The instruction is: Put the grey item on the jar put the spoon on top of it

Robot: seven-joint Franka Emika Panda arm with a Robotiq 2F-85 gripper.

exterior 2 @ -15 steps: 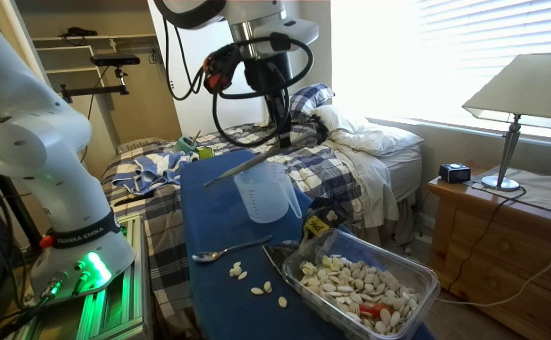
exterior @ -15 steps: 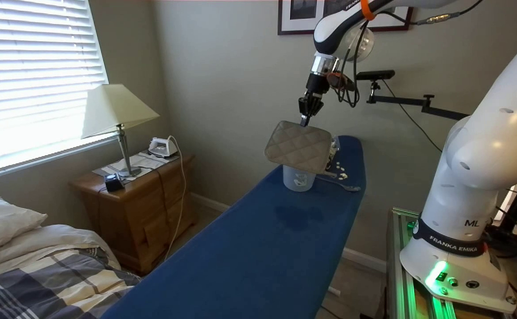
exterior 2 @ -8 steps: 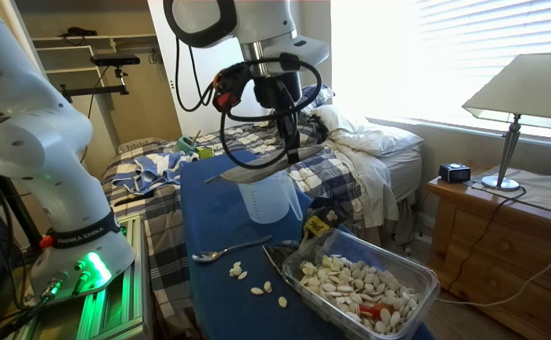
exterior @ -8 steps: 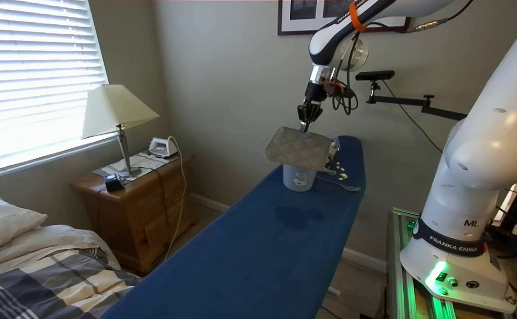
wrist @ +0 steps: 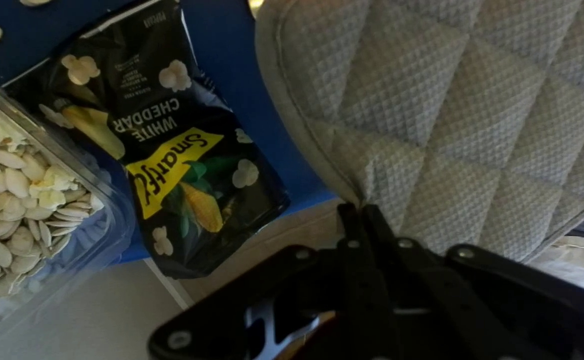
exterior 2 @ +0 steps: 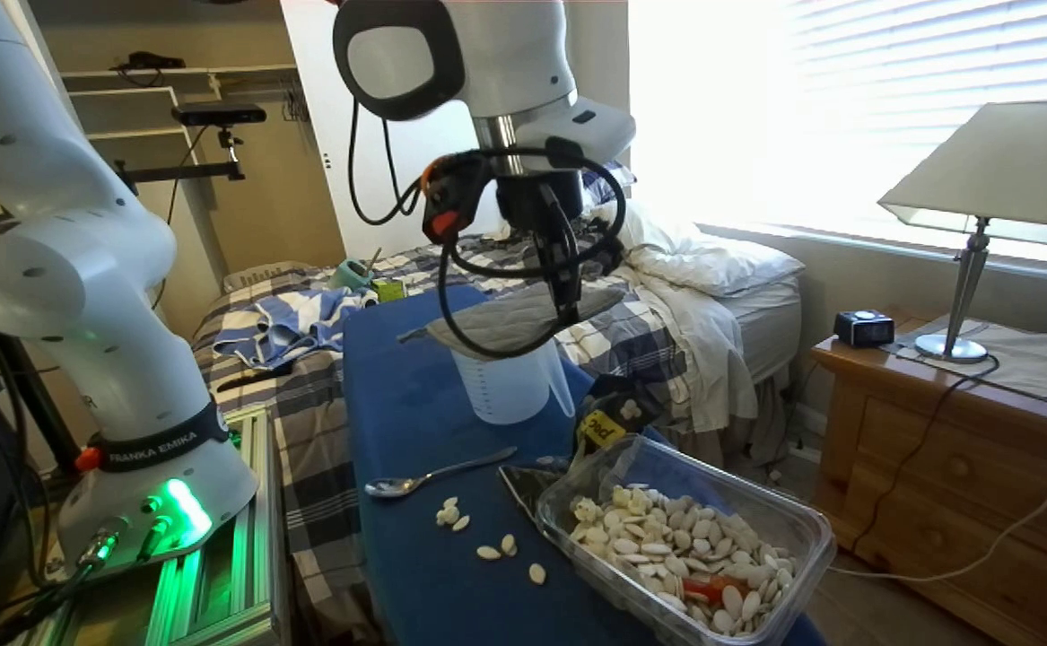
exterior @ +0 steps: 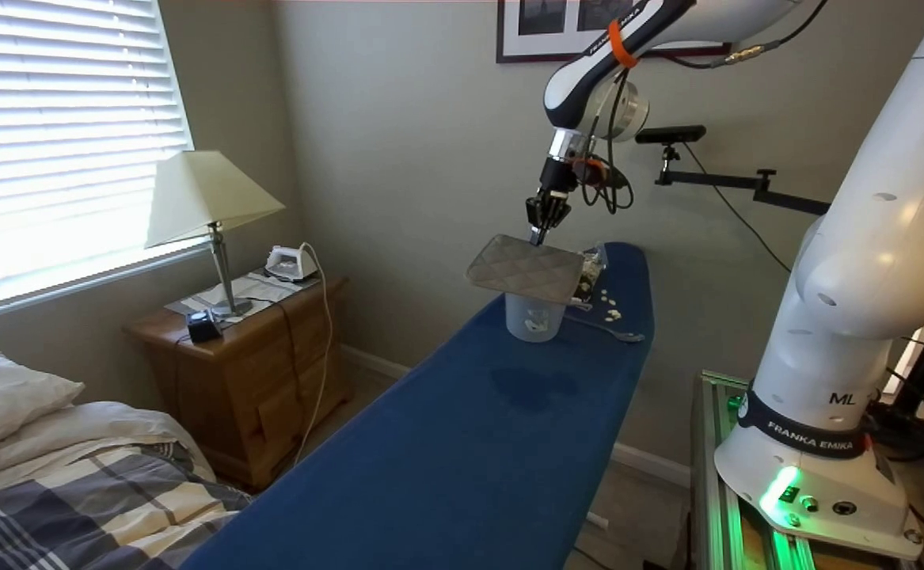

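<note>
Claw (wrist: 362, 212) clamped on border of grey pad (wrist: 452, 110); pad over jar (exterior 2: 510, 395), contact unclear. Jar upright between long edges of worktop (exterior: 430, 475). Spoon (exterior 2: 408, 484) lies flat, bowl near robot-side edge. Popcorn bag (wrist: 186, 145) juts past opposite edge, beside seed tub (exterior 2: 808, 574).

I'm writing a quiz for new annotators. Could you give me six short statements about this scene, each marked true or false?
1. The gripper is shut on the edge of the grey pad. True.
2. The spoon lies on the blue board. True.
3. The grey pad lies flat on the blue board too. False: it is over the jar.
4. The jar is tipped on its side. False: it stands upright.
5. In the wrist view, the popcorn bag shows between the clear tub and the grey pad. True.
6. The clear tub is empty. False: it holds pale seeds.
</note>
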